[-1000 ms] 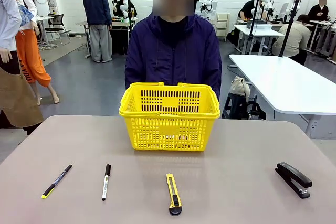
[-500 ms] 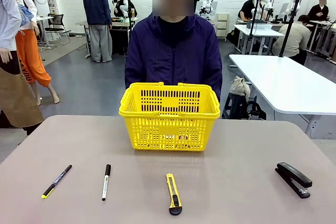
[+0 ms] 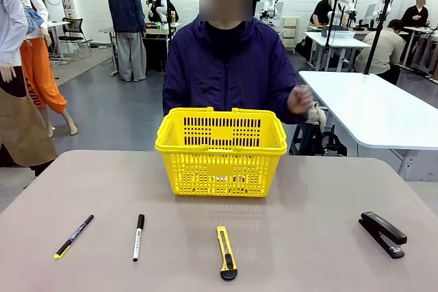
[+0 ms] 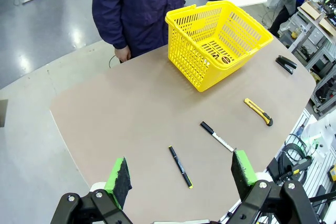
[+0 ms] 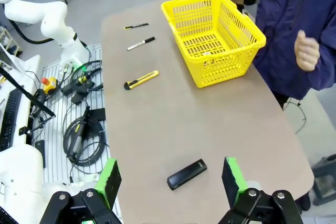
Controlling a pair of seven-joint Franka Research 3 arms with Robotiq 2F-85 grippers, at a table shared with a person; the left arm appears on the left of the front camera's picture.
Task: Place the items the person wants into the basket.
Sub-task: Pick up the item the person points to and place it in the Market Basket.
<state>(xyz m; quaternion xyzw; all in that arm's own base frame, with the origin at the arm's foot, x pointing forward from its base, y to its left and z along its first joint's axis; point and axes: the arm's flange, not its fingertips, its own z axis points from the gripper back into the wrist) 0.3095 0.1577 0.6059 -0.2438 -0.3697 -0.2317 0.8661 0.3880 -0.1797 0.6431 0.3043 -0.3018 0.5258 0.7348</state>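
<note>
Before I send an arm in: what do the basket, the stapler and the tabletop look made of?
Basket: moulded plastic, bright yellow and slightly glossy; the slotted mesh walls suggest it.
Stapler: black and mostly matte, probably a plastic or painted-metal casing; it is too small to tell which.
Table: smooth matte grey-brown top, likely laminate, with no visible grain.

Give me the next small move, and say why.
Probably wait and watch the person's hand: it is raised beside the basket, a fist, pointing at nothing. The left pincer and right pincer hang open above the table, the right tilted toward the stapler.
</note>
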